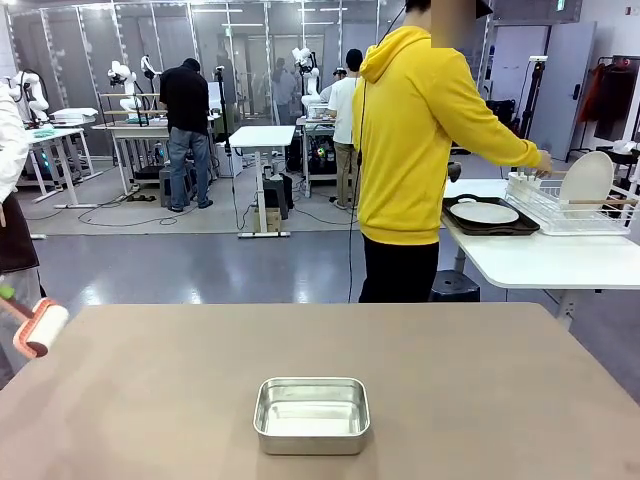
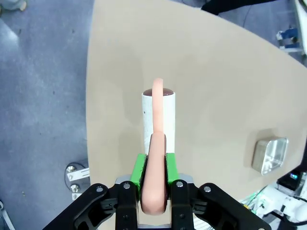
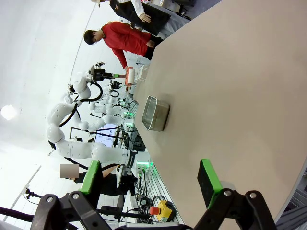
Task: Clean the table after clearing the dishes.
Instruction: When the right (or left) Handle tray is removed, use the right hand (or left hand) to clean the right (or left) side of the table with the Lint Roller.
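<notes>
The broad table lies stiff and bare but for a steel pan at six o'clock, the left gripper clamped on the light lint roller's slim pink handle at nine o'clock, right gripper agape, dishes racked at two o'clock.

No legible text, label or number on anything.

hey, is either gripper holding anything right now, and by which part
The left gripper holds a lint roller by its pink handle. The right gripper is open and holds nothing.
</notes>
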You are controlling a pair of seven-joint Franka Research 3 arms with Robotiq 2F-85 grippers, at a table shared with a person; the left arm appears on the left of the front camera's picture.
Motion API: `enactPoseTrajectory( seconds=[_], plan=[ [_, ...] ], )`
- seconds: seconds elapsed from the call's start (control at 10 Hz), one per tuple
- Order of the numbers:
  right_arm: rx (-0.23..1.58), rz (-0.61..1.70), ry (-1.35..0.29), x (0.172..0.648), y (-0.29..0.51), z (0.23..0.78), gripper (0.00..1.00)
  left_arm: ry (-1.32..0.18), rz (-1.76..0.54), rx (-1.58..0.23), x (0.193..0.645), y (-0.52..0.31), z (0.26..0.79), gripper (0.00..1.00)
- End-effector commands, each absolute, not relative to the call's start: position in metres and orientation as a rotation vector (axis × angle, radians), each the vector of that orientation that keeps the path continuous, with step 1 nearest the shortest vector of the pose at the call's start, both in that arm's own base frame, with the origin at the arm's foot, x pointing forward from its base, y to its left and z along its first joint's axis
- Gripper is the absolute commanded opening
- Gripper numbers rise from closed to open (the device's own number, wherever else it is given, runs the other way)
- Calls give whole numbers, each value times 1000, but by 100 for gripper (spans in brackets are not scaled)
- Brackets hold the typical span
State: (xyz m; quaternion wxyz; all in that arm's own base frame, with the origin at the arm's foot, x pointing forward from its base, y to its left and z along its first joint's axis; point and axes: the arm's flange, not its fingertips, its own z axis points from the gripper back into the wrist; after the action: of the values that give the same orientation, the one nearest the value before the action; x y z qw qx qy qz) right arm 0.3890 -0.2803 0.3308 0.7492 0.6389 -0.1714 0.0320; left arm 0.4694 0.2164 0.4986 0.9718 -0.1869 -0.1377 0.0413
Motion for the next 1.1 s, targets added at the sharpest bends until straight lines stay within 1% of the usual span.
enactPoseTrajectory(
  seconds=[0.0,0.3,0.4,1.0],
  plan=[
    [1397,76,-384,387,-279,333,100,-258,79,-302,460,186,519,22],
    [1397,76,-384,387,-279,333,100,-269,101,-291,465,163,529,22],
    [1397,76,-384,387,-279,333,100,-272,66,-307,468,172,534,22],
    [1397,76,-384,387,-279,333,100,-272,66,-307,468,172,534,22]
  ],
)
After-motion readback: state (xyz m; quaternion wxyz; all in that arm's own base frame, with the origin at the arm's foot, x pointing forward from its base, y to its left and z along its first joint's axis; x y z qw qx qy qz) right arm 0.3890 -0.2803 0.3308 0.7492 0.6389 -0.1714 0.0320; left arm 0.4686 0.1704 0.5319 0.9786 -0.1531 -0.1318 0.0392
